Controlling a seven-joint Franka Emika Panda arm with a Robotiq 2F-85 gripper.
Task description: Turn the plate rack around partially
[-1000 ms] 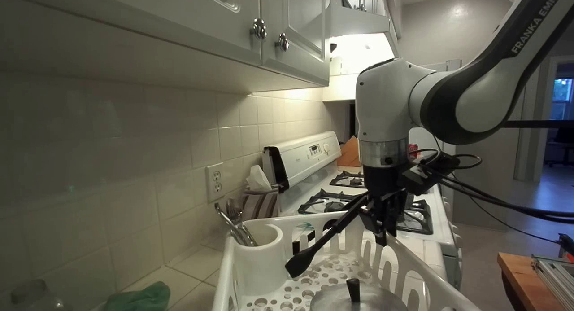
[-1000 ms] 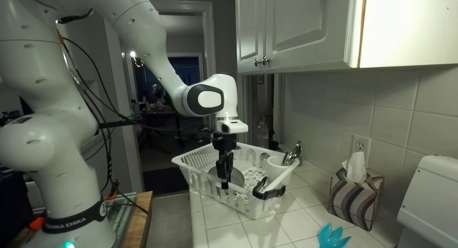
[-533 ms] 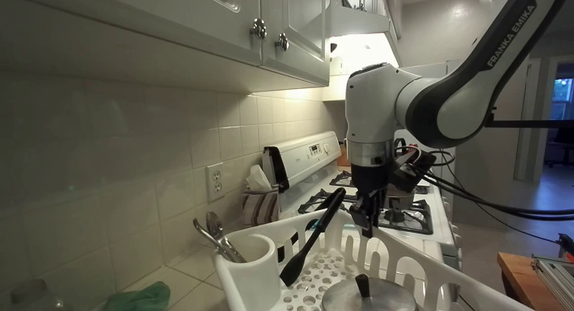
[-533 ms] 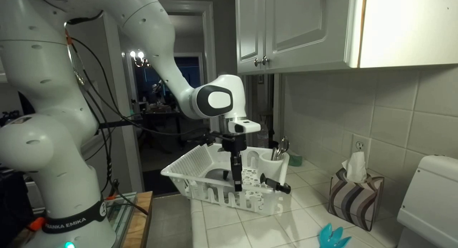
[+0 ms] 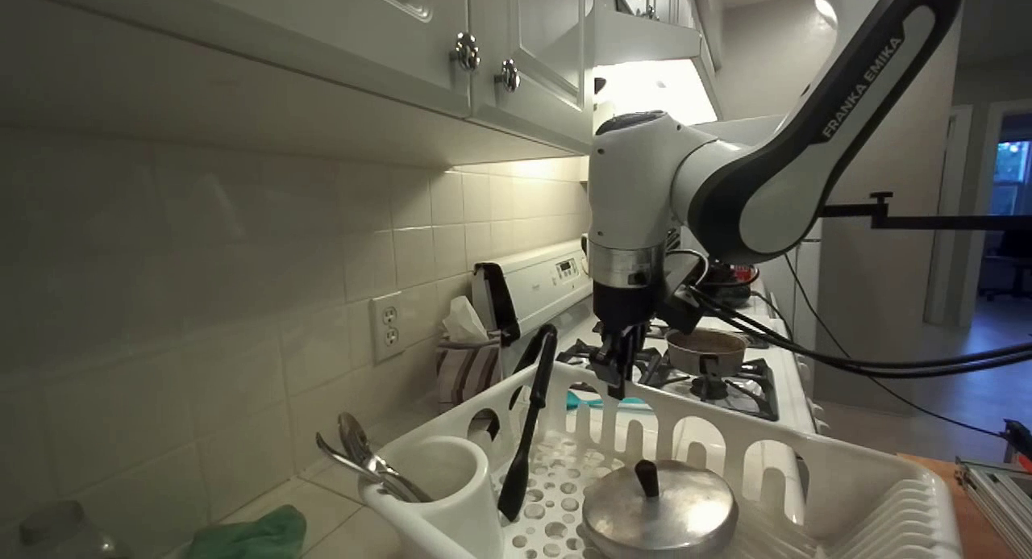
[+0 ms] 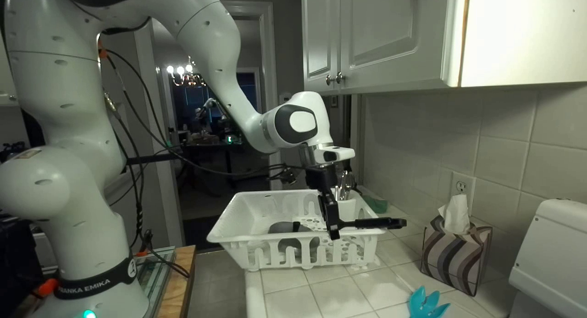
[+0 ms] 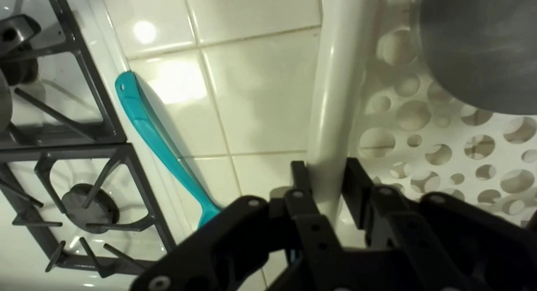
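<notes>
The white plate rack (image 5: 855, 478) stands on the tiled counter and also shows in an exterior view (image 6: 238, 219). Its long slotted side runs nearly straight across that view. My gripper (image 7: 327, 173) is shut on the rack's rim (image 7: 335, 93), one finger on each side. The gripper also shows from outside (image 5: 617, 381), over the long side near a corner, and again in an exterior view (image 6: 334, 231). The round utensil cup (image 5: 451, 502) holds metal cutlery. A lidded metal pot (image 5: 657, 511) and a long black utensil (image 5: 524, 454) are in the rack.
The stove grate (image 7: 79, 144) is beside the rack, with a pot (image 5: 705, 353) on a burner. A teal utensil (image 7: 159, 135) lies between rack and stove. A tissue box (image 6: 456, 258) stands by the wall. A green cloth (image 5: 250, 535) lies on the counter.
The rack has turned with my gripper holding its rim. The gripper moved toward the wall side. The cup corner swung away from the stove, and the black utensil swung round with its handle.
</notes>
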